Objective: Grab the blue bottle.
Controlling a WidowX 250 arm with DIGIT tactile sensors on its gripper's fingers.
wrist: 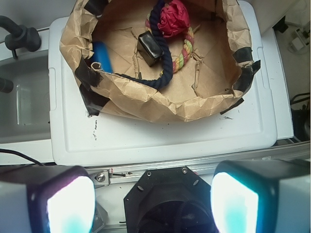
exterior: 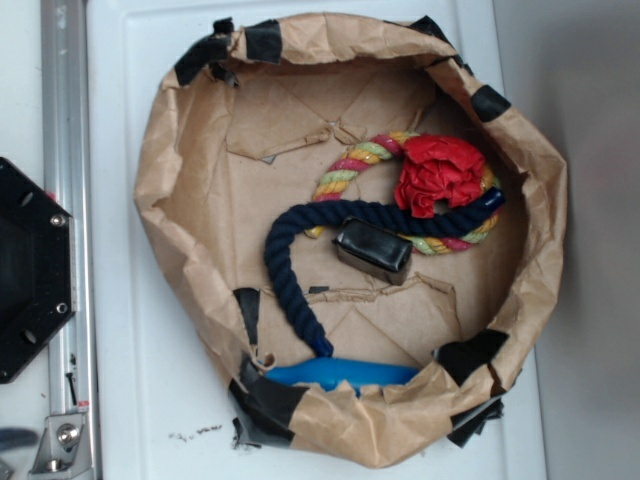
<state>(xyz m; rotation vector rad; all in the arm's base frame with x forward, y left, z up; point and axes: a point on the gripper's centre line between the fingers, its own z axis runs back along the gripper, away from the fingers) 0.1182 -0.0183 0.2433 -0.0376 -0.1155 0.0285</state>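
The blue bottle (exterior: 340,374) lies inside the brown paper basket (exterior: 165,170), tucked against its near wall and partly hidden by the folded rim. In the wrist view the blue bottle (wrist: 102,56) shows at the basket's left inner side. My gripper (wrist: 152,204) is open, its two fingers wide apart at the bottom of the wrist view, far back from the basket and above the black robot base (wrist: 167,204). Nothing is between the fingers. The gripper does not show in the exterior view.
Inside the basket lie a dark navy rope (exterior: 295,270), a small black glossy box (exterior: 372,248), a multicoloured rope ring (exterior: 350,165) and a red crumpled cloth (exterior: 438,172). The basket stands on a white lid (wrist: 160,136). A metal rail (exterior: 62,120) runs alongside.
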